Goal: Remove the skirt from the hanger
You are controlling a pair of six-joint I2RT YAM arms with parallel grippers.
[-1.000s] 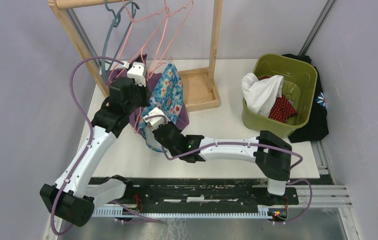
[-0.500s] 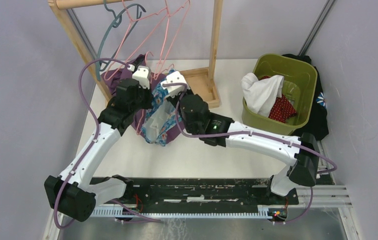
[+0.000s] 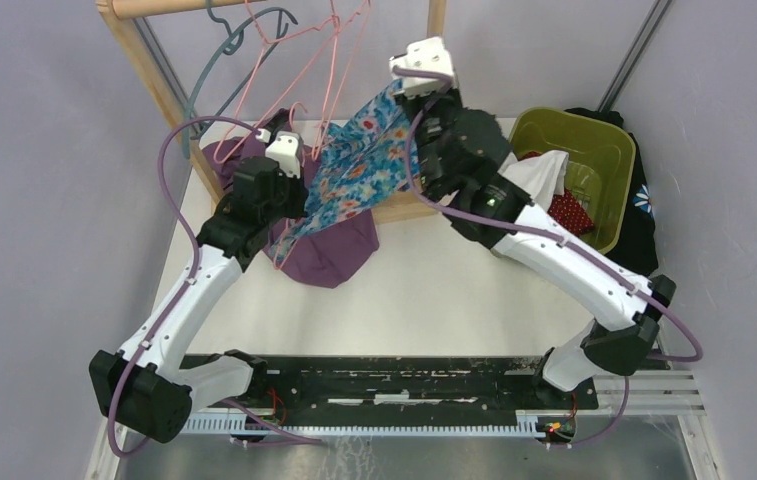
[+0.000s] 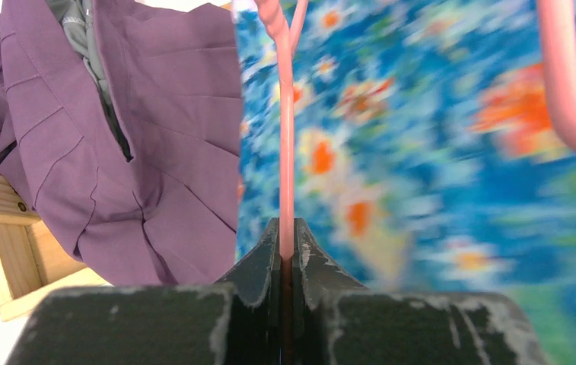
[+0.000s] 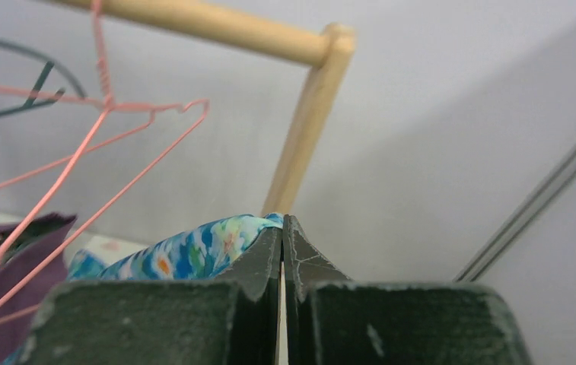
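Note:
The blue floral skirt (image 3: 354, 165) stretches taut from the pink wire hanger (image 3: 329, 75) in my left gripper up to my right gripper (image 3: 401, 95). That gripper is raised near the right rack post and shut on the skirt's edge (image 5: 193, 255); its jaws (image 5: 282, 224) pinch the cloth. My left gripper (image 3: 299, 190) is lower left, shut on the pink hanger wire (image 4: 286, 152), with the jaws (image 4: 286, 232) closed round it. The floral cloth (image 4: 437, 152) fills the right of the left wrist view.
A purple skirt (image 3: 329, 250) lies on the table under the floral one and shows in the left wrist view (image 4: 155, 137). The wooden rack (image 3: 159, 80) holds a teal hanger (image 3: 219, 70) and more pink ones. A green bin (image 3: 599, 150) with cloths stands at the right.
My right gripper has risen from low over the table up and to the right toward the rack post, pulling the floral skirt taut. The left gripper has stayed on the hanger.

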